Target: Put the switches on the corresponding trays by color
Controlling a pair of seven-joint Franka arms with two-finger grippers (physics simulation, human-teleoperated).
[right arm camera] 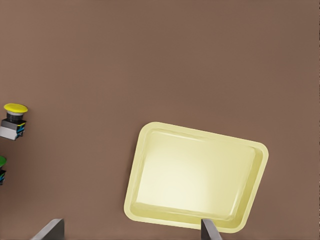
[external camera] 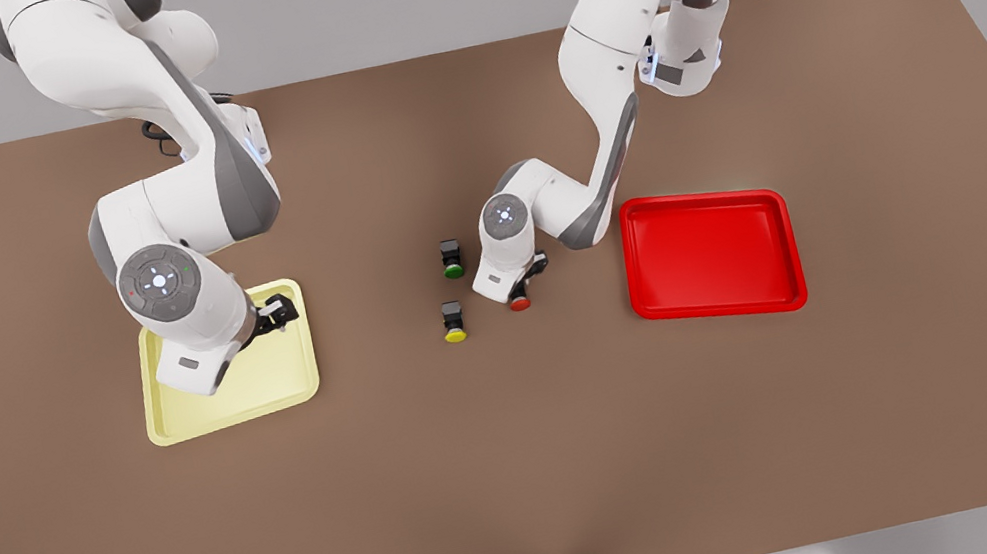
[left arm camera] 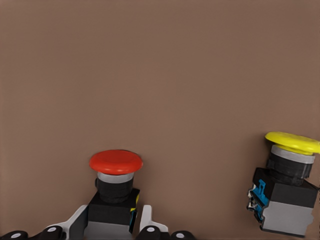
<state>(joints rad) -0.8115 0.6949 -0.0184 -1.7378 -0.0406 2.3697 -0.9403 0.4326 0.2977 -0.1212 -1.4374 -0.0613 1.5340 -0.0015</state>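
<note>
left gripper (left arm camera: 115,227) straddling the red switch (left arm camera: 115,192), which sits on the table (external camera: 528,474).
its 2 fingers (left arm camera: 148,219) stand on either side of the black body, close against it, though whether they press it yet i cannot tell; in the front view this switch lies between the yellow switch (external camera: 454,322) and the red tray (external camera: 711,254), near the tray but apart from it. the green switch (external camera: 451,259) sits just beyond the yellow one. the right gripper (external camera: 281,312) waits over the pale yellow tray (external camera: 231,399), fingers spread and empty. the switch looks small, light and rigid, likely hard plastic; the flat-sided body is the place to grip, since the rounded cap would probably slip and the piece could tip if pinched high.
</note>
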